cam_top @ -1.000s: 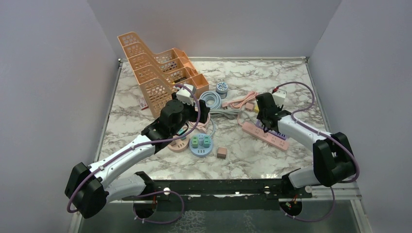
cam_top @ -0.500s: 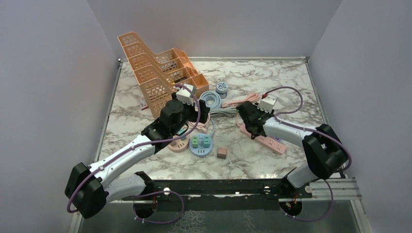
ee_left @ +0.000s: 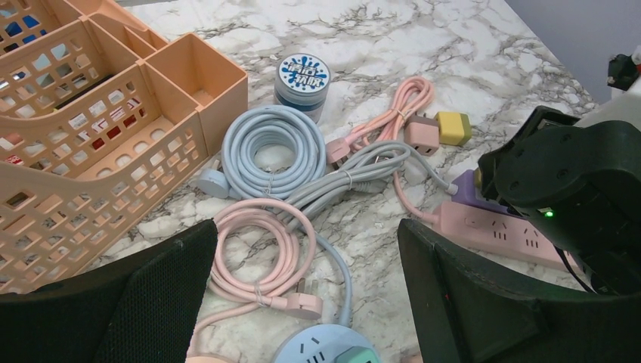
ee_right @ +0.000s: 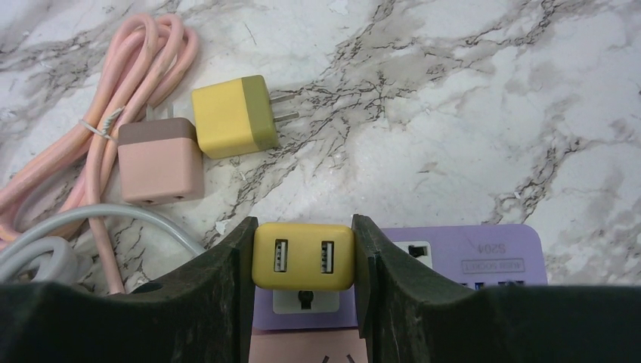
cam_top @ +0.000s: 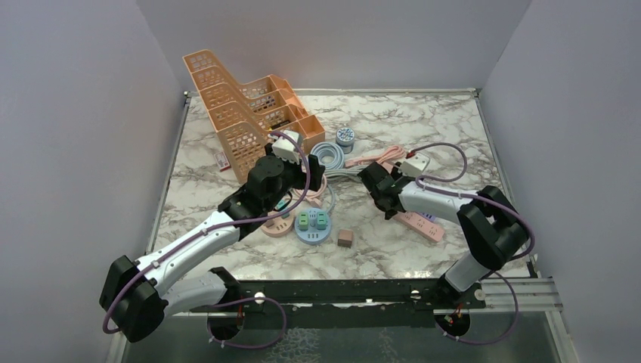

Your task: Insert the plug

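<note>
Right gripper (ee_right: pixel 302 261) clamping plug (ee_right: pixel 303 255), perhaps touching purple strip (ee_right: pixel 484 253)

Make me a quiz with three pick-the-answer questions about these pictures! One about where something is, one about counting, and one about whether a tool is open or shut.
1. Where is the yellow charger that the right tool holds?
A) inside a drawer
B) at the purple power strip
C) on a chair

2. How many USB holes show on its face?
A) one
B) two
C) four

3. How is the left tool?
A) open and empty
B) shut on a plug
C) shut on a cable

Answers:
1 B, the right wrist view shows the purple strip right behind the charger.
2 B, two slots sit side by side.
3 A, it gapes wide in its own wrist view, holding nothing.
</note>
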Motion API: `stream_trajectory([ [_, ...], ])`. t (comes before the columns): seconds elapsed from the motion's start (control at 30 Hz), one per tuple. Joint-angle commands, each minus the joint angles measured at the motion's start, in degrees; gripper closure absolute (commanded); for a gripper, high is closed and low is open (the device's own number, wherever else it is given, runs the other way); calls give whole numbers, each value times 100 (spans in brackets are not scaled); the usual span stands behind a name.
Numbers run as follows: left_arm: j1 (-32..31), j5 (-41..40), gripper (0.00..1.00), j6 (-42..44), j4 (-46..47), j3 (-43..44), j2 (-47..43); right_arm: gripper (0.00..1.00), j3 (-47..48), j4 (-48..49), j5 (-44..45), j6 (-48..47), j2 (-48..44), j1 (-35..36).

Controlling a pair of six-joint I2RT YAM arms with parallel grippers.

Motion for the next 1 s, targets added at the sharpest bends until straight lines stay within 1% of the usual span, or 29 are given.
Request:
stream_trajectory([
  [0.0, 19, -149, 9, 73, 148, 21, -100, 84, -820, 179, -1759, 486, 141, 59],
  [0.13, 13, -146, 9, 73, 167, 26, -87, 84, -1139, 577, -1981, 698, -43, 59],
  [0.27, 13, -152, 9, 73, 142, 12, -103, 84, -1104, 551, -2091, 772, 137, 42],
  [0.47, 18, -138, 9, 58, 110, 22, -99, 81, -614, 243, -1809, -13, 218, -3],
  [0.53, 20, -131, 9, 43, 130, 13, -95, 76, -565, 200, -1831, -84, 293, -49],
  [0.63, 15, -120, 9, 45, 138, 22, -103, 64, -496, -3, -1779, 1, 302, -81],
  [0.7, 18, -132, 9, 62, 116, 29, -116, 57, -344, -212, -1730, -63, 173, -86],
  [0.87, 20, -153, 9, 114, 77, 72, -112, 39, 311, -874, -1677, -481, -550, -157],
  [0.97, 21, -155, 9, 126, 118, 74, -102, 31, 422, -805, -1922, -1060, -1035, -426],
])
